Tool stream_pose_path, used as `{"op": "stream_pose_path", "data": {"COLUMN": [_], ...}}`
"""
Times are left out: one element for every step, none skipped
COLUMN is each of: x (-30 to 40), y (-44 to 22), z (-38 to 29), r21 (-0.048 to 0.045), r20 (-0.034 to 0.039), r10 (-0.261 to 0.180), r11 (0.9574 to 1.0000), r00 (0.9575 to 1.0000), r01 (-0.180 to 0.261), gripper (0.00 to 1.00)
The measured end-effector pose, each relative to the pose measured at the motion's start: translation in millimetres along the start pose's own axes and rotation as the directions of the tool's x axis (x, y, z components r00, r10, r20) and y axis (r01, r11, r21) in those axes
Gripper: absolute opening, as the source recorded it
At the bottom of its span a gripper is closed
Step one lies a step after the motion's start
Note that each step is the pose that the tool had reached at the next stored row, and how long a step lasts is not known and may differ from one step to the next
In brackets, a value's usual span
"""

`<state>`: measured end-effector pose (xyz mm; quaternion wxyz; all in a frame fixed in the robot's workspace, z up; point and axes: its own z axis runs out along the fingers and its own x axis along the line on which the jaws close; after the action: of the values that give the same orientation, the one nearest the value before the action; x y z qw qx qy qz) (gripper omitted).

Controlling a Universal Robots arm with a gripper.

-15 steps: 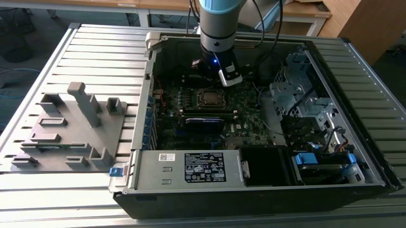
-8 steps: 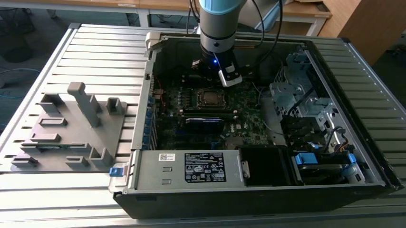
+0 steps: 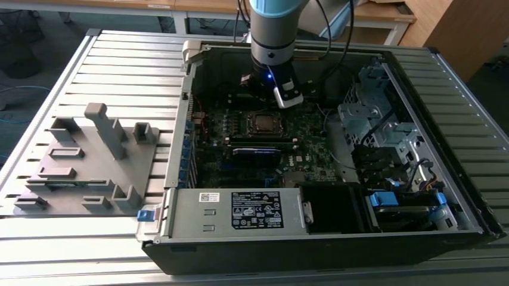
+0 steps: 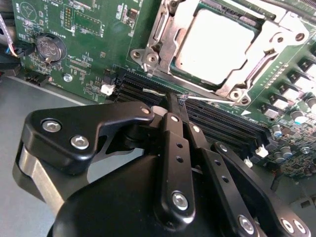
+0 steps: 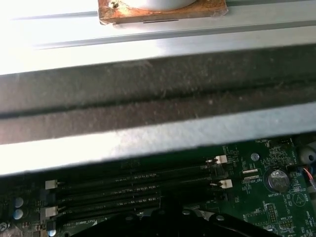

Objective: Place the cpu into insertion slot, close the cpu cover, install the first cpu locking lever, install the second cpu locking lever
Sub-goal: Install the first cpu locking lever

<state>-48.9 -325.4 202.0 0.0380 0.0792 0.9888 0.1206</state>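
gripper [image 4: 176, 100]: fingers together, tips at locking lever [image 4: 212, 99]
cpu cover [image 4: 272, 35]: down over cpu [image 4: 217, 42]
risk: lever slipping off tips, springing up

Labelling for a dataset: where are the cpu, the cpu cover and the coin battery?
cpu [image 4: 217, 44]: second wrist view, top's centre.
cpu cover [image 4: 274, 38]: second wrist view, side bar.
coin battery [image 4: 52, 47]: second wrist view, face.

cpu [image 4: 212, 47] in insertion slot [image 4: 148, 57], gripper [image 4: 177, 98] beside it over memory slots [image 4: 222, 124], all inside case [image 3: 318, 253]
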Motion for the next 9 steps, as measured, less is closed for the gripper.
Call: {"op": "stream_pose_path", "data": {"x": [0.0,0.0,0.1,0.1,0.2,0.2,0.2,0.2,0.2], "y": [0.4,0.4,0.3,0.3,0.2,0.2,0.1,0.0,0.0], "z": [0.2,0.4,0.5,0.8,1.1,1.5,1.9,2.3,2.6], "r21": [-0.0001,0.0000,0.0001,0.0000,-0.0001,-0.0002,-0.0003,0.0000,0.0010], "r20": [0.0001,0.0002,0.0006,0.0015,0.0025,0.0038,0.0052,0.0064,0.0069], "r10": [0.000,0.000,0.000,0.000,0.000,0.000,-0.001,-0.001,-0.001], "r11": [1.0000,1.0000,1.0000,1.0000,1.0000,1.0000,1.0000,1.0000,1.0000], "r00": [1.0000,1.0000,1.0000,1.0000,1.0000,1.0000,1.0000,1.0000,1.0000], "r01": [0.000,0.000,0.000,0.000,0.000,0.000,0.001,0.001,0.001], "gripper": [0.10,0.10,0.10,0.10,0.10,0.10,0.10,0.10,0.10]}}
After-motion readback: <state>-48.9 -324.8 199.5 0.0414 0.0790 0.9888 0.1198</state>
